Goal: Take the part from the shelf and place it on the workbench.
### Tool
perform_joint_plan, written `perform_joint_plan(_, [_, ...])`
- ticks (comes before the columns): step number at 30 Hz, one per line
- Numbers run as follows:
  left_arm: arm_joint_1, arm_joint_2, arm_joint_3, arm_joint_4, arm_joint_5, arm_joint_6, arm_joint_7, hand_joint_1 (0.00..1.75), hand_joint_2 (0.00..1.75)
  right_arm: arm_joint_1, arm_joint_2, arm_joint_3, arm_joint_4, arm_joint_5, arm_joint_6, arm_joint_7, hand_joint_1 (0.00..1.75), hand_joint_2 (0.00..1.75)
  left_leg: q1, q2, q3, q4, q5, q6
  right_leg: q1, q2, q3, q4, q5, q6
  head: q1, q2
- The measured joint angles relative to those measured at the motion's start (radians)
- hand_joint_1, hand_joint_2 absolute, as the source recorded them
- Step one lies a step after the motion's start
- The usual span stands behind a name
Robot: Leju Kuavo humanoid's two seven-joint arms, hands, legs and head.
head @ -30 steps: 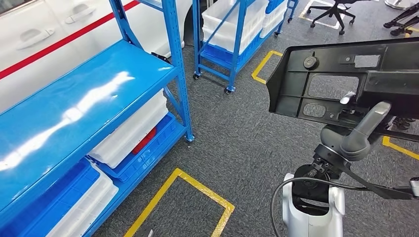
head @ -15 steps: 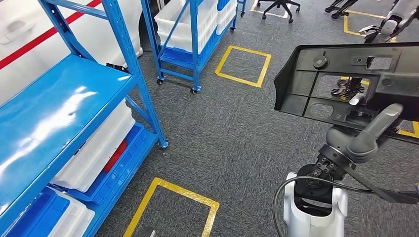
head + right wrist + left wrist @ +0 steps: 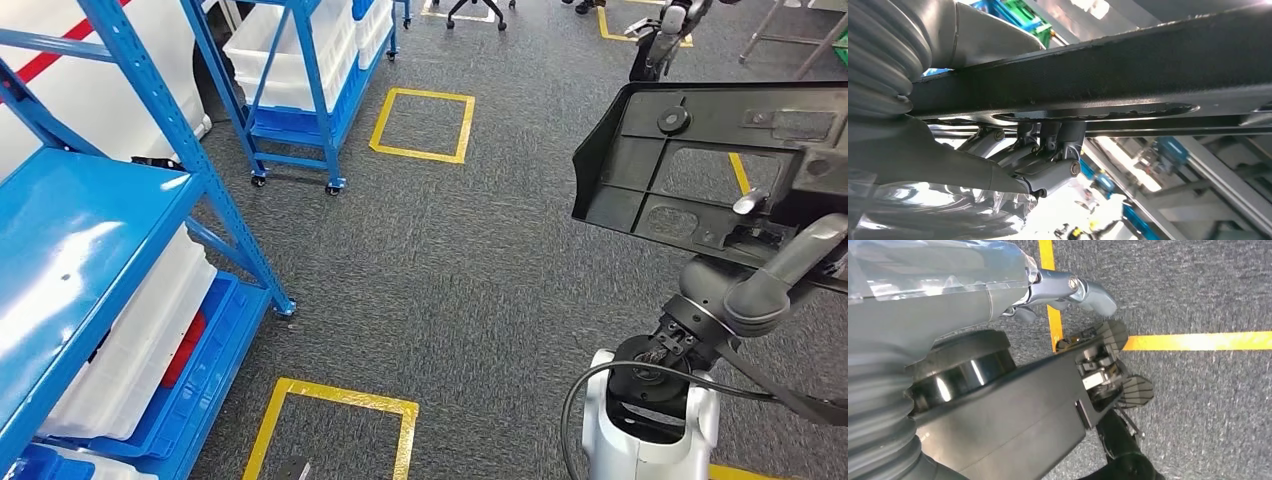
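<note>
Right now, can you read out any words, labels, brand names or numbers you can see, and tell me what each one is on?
No readable text in any view.
Black part in the right hand: moulded ribs and holes, no legible marking.
Blue shelf and white bins: no labels seen.
Yellow floor tape: plain outlines, no characters.

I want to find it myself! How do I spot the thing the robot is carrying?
Start at the blue shelf on the left, then look across the grey carpet to the far right. There the right hand holds up the part: a big, flat black plastic panel. Unlike the white bins and yellow floor squares, it is black, ribbed, and full of cut-out holes.
</note>
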Motion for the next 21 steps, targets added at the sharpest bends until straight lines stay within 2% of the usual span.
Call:
perform_joint_plan(1, [-0.001, -0.001, 0.000, 0.000, 0.000, -0.001, 0.000, 0.00, 1.75, 0.000, 0.000, -0.001, -0.003, 0.000, 0.000, 0.000, 1.75, 1.75, 0.001, 0.006, 0.002, -0.001, -0.002, -0.006, -0.002, 0.013, 0.000, -0.002, 0.002, -0.006, 0.000, 0.000])
perform_joint_plan(2, [-0.002, -0.002, 0.000, 0.000, 0.000, -0.001, 0.000, 0.00, 1.75, 0.000, 0.002, -0.002, -0.008, 0.001, 0.000, 0.000, 1.75, 1.75, 0.003, -0.004, 0.002, 0.006, -0.010, -0.012, -0.004, 0.025, 0.002, -0.006, 0.004, -0.012, 0.000, 0.000])
perform_joint_plan(3, [-0.004, -0.002, 0.000, 0.000, 0.000, -0.001, 0.000, 0.00, 1.75, -0.001, 0.004, -0.003, -0.012, 0.001, 0.000, 0.000, 1.75, 1.75, 0.004, -0.025, -0.005, 0.026, -0.026, -0.017, -0.007, 0.037, 0.004, -0.011, 0.007, -0.019, 0.000, 0.000])
perform_joint_plan(5, [-0.002, -0.002, 0.000, 0.000, -0.001, -0.002, 0.001, 0.00, 1.75, 0.000, 0.013, -0.006, -0.018, 0.003, 0.001, 0.000, 1.75, 1.75, 0.008, -0.085, -0.054, 0.133, -0.086, -0.022, -0.009, 0.059, 0.007, -0.015, 0.011, -0.030, 0.000, 0.000])
perform_joint_plan(6, [0.000, -0.002, 0.000, 0.000, -0.001, -0.003, 0.002, 0.00, 1.75, 0.002, 0.018, -0.007, -0.019, 0.005, 0.001, 0.000, 1.75, 1.75, 0.008, -0.101, -0.090, 0.205, -0.118, -0.022, -0.008, 0.072, 0.006, -0.015, 0.011, -0.033, 0.000, 0.000])
perform_joint_plan(7, [0.003, -0.002, 0.000, 0.000, -0.002, -0.003, 0.004, 0.00, 1.75, 0.005, 0.022, -0.008, -0.021, 0.006, 0.002, 0.000, 1.75, 1.75, 0.008, -0.109, -0.121, 0.266, -0.137, -0.023, -0.007, 0.087, 0.006, -0.014, 0.011, -0.035, 0.000, 0.000])
perform_joint_plan(8, [0.005, -0.002, 0.000, 0.000, -0.003, -0.004, 0.005, 0.00, 1.75, 0.008, 0.026, -0.010, -0.023, 0.006, 0.003, 0.000, 1.75, 1.75, 0.009, -0.113, -0.139, 0.296, -0.137, -0.023, -0.006, 0.104, 0.005, -0.013, 0.011, -0.035, 0.000, 0.000])
perform_joint_plan(9, [0.006, -0.001, 0.000, 0.000, -0.004, -0.004, 0.006, 0.00, 1.75, 0.011, 0.029, -0.013, -0.026, 0.007, 0.004, 0.000, 1.75, 1.75, 0.010, -0.114, -0.138, 0.284, -0.115, -0.022, -0.007, 0.120, 0.005, -0.011, 0.011, -0.034, 0.000, 0.000])
perform_joint_plan(10, [0.005, -0.001, 0.000, 0.000, -0.004, -0.004, 0.006, 0.00, 1.75, 0.013, 0.031, -0.015, -0.029, 0.007, 0.005, 0.000, 1.75, 1.75, 0.012, -0.120, -0.118, 0.234, -0.078, -0.021, -0.007, 0.136, 0.005, -0.008, 0.010, -0.033, 0.000, 0.000])
perform_joint_plan(11, [0.005, -0.001, 0.000, 0.000, -0.005, -0.005, 0.006, 0.00, 1.75, 0.014, 0.033, -0.017, -0.033, 0.007, 0.005, 0.000, 1.75, 1.75, 0.015, -0.136, -0.087, 0.161, -0.038, -0.020, -0.008, 0.151, 0.005, -0.004, 0.008, -0.030, 0.000, 0.000])
perform_joint_plan(12, [0.004, -0.001, 0.000, 0.000, -0.005, -0.005, 0.007, 0.00, 1.75, 0.015, 0.034, -0.018, -0.035, 0.007, 0.006, 0.000, 1.75, 1.75, 0.019, -0.159, -0.059, 0.094, -0.011, -0.020, -0.008, 0.165, 0.002, 0.002, 0.006, -0.026, 0.000, 0.000])
perform_joint_plan(13, [0.003, -0.001, 0.000, 0.000, -0.006, -0.005, 0.008, 0.00, 1.75, 0.015, 0.035, -0.020, -0.038, 0.007, 0.008, 0.000, 1.75, 1.75, 0.021, -0.177, -0.038, 0.047, 0.005, -0.020, -0.009, 0.179, -0.001, 0.007, 0.005, -0.020, 0.000, 0.000])
perform_joint_plan(14, [0.003, -0.001, 0.000, 0.000, -0.007, -0.005, 0.009, 0.00, 1.75, 0.016, 0.035, -0.023, -0.041, 0.008, 0.010, 0.000, 1.75, 1.75, 0.021, -0.189, -0.028, 0.025, 0.008, -0.018, -0.009, 0.190, -0.005, 0.009, 0.005, -0.013, 0.000, 0.000])
perform_joint_plan(15, [0.003, 0.000, 0.000, 0.000, -0.008, -0.005, 0.010, 0.00, 1.75, 0.017, 0.035, -0.026, -0.044, 0.008, 0.013, -0.001, 1.75, 1.75, 0.018, -0.188, -0.026, 0.021, 0.006, -0.015, -0.011, 0.202, -0.009, 0.008, 0.007, -0.005, 0.000, 0.000])
perform_joint_plan(16, [0.001, 0.000, 0.000, 0.000, -0.009, -0.006, 0.011, 0.00, 1.75, 0.018, 0.036, -0.031, -0.048, 0.009, 0.015, 0.000, 1.75, 1.75, 0.018, -0.176, -0.024, 0.017, 0.010, -0.008, -0.014, 0.213, -0.011, 0.006, 0.009, 0.003, 0.000, 0.000])
perform_joint_plan(17, [-0.001, 0.000, -0.001, 0.000, -0.009, -0.006, 0.012, 0.00, 1.75, 0.020, 0.036, -0.036, -0.052, 0.010, 0.017, 0.000, 1.75, 1.75, 0.017, -0.163, -0.021, 0.011, 0.014, -0.001, -0.015, 0.210, -0.013, 0.008, 0.008, 0.008, 0.000, 0.000])
perform_joint_plan(18, [-0.004, 0.000, -0.001, 0.000, -0.009, -0.007, 0.012, 0.00, 1.75, 0.022, 0.035, -0.041, -0.056, 0.013, 0.018, 0.000, 1.75, 1.75, 0.018, -0.151, -0.019, 0.004, 0.019, 0.007, -0.013, 0.189, -0.021, 0.023, -0.002, 0.012, 0.000, 0.000])
perform_joint_plan(19, [-0.006, -0.001, -0.001, 0.000, -0.009, -0.008, 0.014, 0.00, 1.75, 0.023, 0.035, -0.045, -0.061, 0.017, 0.019, 0.000, 1.75, 1.75, 0.018, -0.138, -0.017, -0.003, 0.022, 0.013, -0.011, 0.158, -0.039, 0.058, -0.024, 0.015, 0.000, 0.000])
perform_joint_plan(21, [-0.004, -0.001, -0.001, 0.000, -0.010, -0.010, 0.022, 0.00, 1.75, 0.026, 0.035, -0.052, -0.067, 0.028, 0.021, 0.000, 1.75, 1.75, 0.013, -0.110, -0.016, -0.007, 0.024, 0.020, -0.009, 0.091, -0.099, 0.179, -0.086, 0.019, 0.000, 0.000])
